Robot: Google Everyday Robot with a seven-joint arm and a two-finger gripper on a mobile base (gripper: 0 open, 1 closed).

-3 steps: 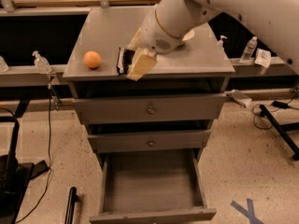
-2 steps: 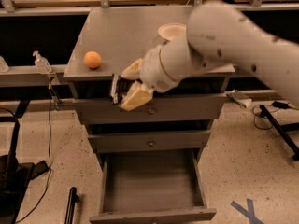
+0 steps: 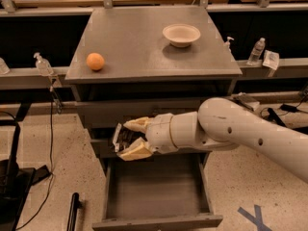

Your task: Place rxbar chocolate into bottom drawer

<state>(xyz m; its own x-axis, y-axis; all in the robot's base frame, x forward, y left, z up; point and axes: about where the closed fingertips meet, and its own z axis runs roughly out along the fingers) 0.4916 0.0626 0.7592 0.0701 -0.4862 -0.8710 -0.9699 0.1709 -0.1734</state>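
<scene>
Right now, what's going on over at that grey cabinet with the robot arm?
The robot's single arm reaches in from the right, and its gripper is shut on the rxbar chocolate, holding it in front of the cabinet, just above the open bottom drawer. The bar is not yet in the drawer. An orange and a pale bowl sit on the cabinet top.
</scene>
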